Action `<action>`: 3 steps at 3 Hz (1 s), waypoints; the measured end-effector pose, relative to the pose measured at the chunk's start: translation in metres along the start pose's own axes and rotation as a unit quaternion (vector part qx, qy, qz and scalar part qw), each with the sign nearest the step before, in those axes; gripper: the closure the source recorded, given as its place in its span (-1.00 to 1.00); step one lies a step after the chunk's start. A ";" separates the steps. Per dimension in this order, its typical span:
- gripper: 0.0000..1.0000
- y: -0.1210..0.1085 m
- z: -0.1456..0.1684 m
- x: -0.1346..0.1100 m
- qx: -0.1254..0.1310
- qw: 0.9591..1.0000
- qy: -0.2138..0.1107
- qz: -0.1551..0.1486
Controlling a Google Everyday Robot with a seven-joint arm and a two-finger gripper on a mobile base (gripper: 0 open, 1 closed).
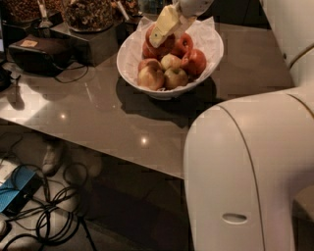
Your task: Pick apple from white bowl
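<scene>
The white bowl, lined with crinkled white paper, stands on the grey counter and holds several apples. A deep red apple lies at the back left of the pile. Two more red apples lie to the right, and pale yellow-green ones sit at the front. My gripper, with pale yellow pads, reaches down from the top of the view. It sits right over the back-left red apple and covers that apple's top.
The grey counter runs to a front edge on a diagonal. A black box with cables and jars of snacks stand at the back left. Cables and a blue device lie on the floor. My white arm fills the right side.
</scene>
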State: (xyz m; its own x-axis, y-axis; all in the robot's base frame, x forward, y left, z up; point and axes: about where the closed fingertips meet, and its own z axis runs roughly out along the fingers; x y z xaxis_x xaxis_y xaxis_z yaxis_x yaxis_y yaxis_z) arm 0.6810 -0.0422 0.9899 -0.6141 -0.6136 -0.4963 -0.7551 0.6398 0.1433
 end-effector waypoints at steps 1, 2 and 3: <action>1.00 0.011 -0.010 -0.002 -0.010 1.000 0.001 -0.018; 1.00 0.019 -0.019 -0.007 -0.011 0.999 -0.002 -0.034; 1.00 0.024 -0.027 -0.015 -0.005 0.999 -0.009 -0.049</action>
State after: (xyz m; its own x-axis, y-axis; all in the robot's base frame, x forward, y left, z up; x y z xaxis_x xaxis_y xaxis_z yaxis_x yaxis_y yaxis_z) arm 0.6657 -0.0302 1.0240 -0.5325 -0.6653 -0.5232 -0.8139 0.5722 0.1007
